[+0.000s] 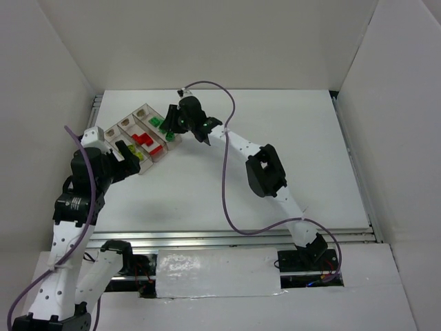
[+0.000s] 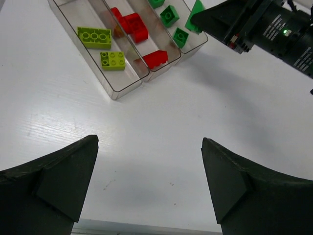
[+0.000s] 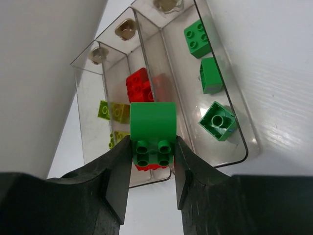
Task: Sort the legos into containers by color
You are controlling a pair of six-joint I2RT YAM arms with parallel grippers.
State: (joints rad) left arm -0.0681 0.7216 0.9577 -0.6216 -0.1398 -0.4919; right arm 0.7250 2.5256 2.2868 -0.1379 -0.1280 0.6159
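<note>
A dark green brick (image 3: 153, 128) sits pinched between the narrow jaws of the right claw (image 3: 152, 152), studs facing the wrist camera, raised above the near end of the clear tray (image 3: 243, 147). The tray's 3 long compartments hold 1 colour each: 3 green bricks (image 3: 211, 74) in the outer one nearest this claw, red bricks (image 3: 139, 85) in the middle and yellow-green bricks (image 2: 95, 36) in the far one. In the left wrist view the held brick hangs by the green compartment's outer wall; whether over it or just beside it I cannot tell. The step in hand looks like delivering this brick. The next move likely calls for centring it over the green compartment's free stretch, then spreading the jaws. The left claw (image 2: 149, 147) hovers wide and empty above the white surface (image 2: 161, 107), near the tray
</note>
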